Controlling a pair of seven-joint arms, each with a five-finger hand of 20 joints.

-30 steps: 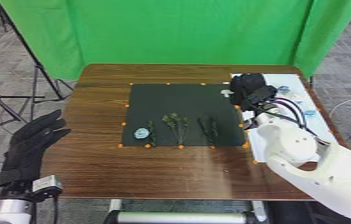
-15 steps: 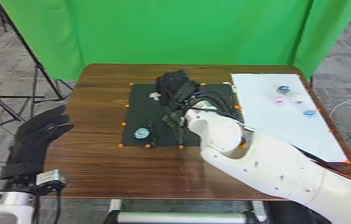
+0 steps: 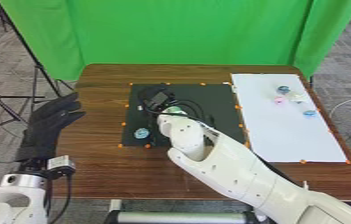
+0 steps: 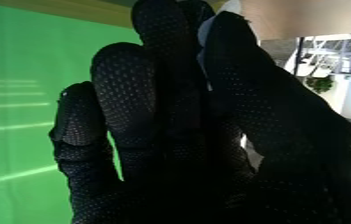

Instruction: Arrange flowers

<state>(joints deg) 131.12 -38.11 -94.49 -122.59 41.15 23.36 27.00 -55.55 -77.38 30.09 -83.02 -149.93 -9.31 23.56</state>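
Clearly, pale piece [image 4: 232, 6] in right robot hand [image 3: 155, 96] over mat [image 3: 218, 97].

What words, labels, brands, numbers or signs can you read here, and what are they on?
There are none that I can read.
White box on the left arm: any marks on it are too small to read.
White sheet and dark mat: no lettering that I can make out.
Gloves of the left hand and right hand: no lettering that I can make out.

Brown grained table [image 3: 100, 175], dark mat [image 3: 222, 95] — blue flower [image 3: 141, 133]
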